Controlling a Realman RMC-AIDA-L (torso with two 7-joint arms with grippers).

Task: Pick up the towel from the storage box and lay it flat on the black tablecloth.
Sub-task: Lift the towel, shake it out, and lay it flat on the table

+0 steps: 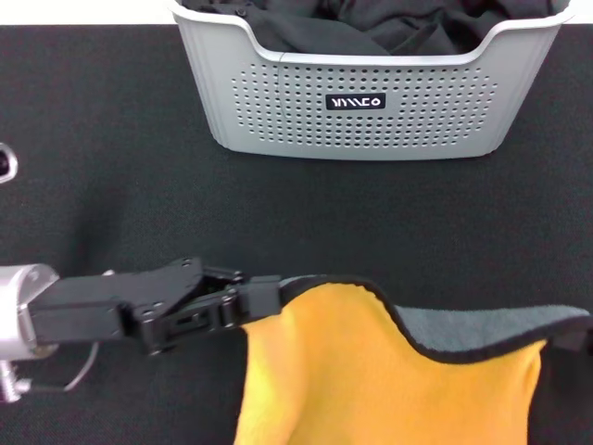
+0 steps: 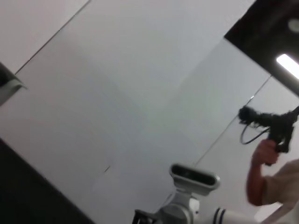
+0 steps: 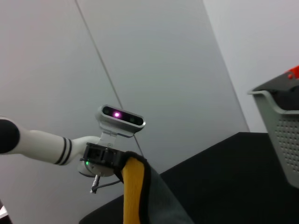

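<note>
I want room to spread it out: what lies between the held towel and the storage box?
In the head view, only bare black tablecloth lies between the towel and storage box.

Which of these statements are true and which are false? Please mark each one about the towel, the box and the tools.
1. The left tool grips a corner of the towel. True.
2. The towel lies inside the storage box. False: it is out, held above the black tablecloth.
3. The box holds dark fabric. True.
4. The towel's upper face is blue. False: it is yellow-orange.
</note>
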